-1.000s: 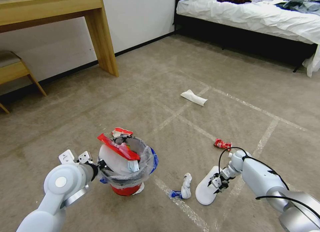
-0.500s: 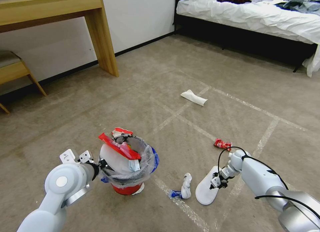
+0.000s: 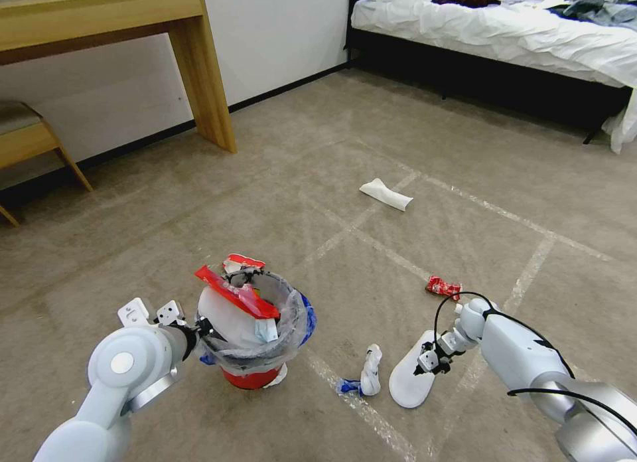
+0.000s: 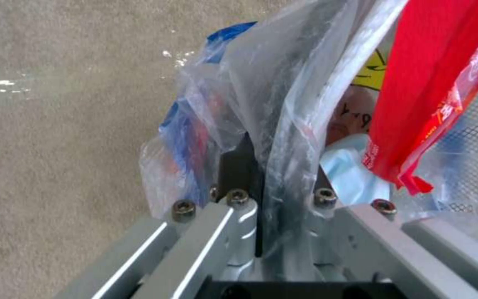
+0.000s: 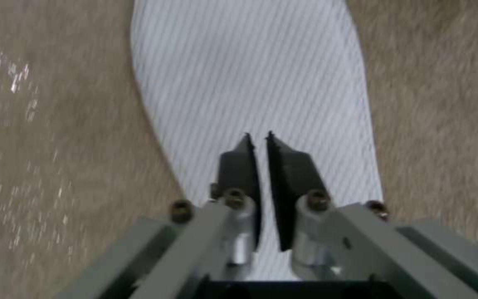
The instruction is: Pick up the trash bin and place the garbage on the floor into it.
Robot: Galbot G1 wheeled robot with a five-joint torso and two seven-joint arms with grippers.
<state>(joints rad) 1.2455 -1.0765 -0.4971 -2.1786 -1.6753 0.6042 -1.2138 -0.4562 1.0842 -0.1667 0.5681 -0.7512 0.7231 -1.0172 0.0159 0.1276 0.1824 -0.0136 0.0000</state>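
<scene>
At about the same height as before, the right gripper point(image 3: 424, 368) is held nearly closed over the white slipper point(image 3: 406, 379), beside twisted paper point(image 3: 369, 370). The trash bin point(image 3: 253, 324) is clamped at its rim by the left gripper point(image 3: 201, 328); open floor point(image 3: 371, 137) lies beyond.

White rounded arms w/ silver joints, black cable on right arm point(image 3: 531, 369), grey screwed linkages
</scene>
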